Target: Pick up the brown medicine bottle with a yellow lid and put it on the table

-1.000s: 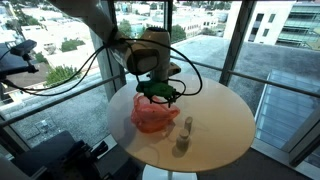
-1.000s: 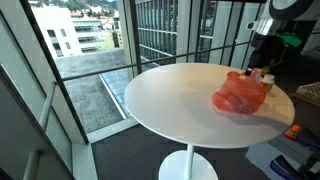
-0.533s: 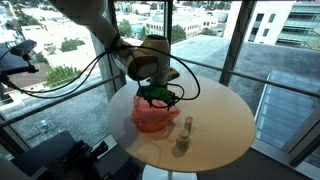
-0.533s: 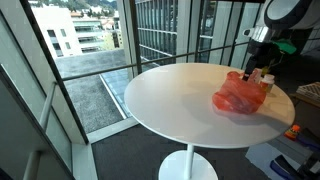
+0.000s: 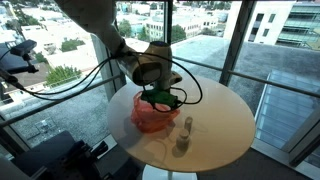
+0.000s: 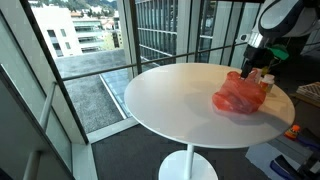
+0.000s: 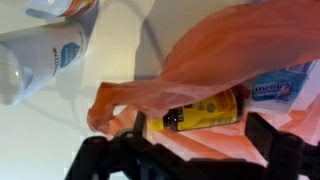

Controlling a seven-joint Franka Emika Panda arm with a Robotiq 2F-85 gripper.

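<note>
1. In both exterior views the arm hangs over the round white table (image 5: 222, 118) (image 6: 165, 95), with the gripper (image 5: 160, 100) (image 6: 255, 76) low over a crumpled orange-red plastic bag (image 5: 147, 118) (image 6: 237, 98).
2. Neither of those views shows what the bag holds.
3. Only the wrist view looks into the bag (image 7: 235, 45). There the brown medicine bottle (image 7: 200, 112) lies on its side among the folds, yellow label up; its lid cannot be made out.
4. The wrist view also shows the gripper (image 7: 185, 152) spread wide, its dark fingers (image 7: 270, 140) on either side below the bottle and clasping nothing.
5. A blue-and-white packet (image 7: 276, 86) sits in the bag beside the bottle.
6. A white bottle (image 7: 40, 60) stands outside the bag on the tabletop.
7. An exterior view shows a pale upright bottle (image 5: 184, 135) standing near the bag.
</note>
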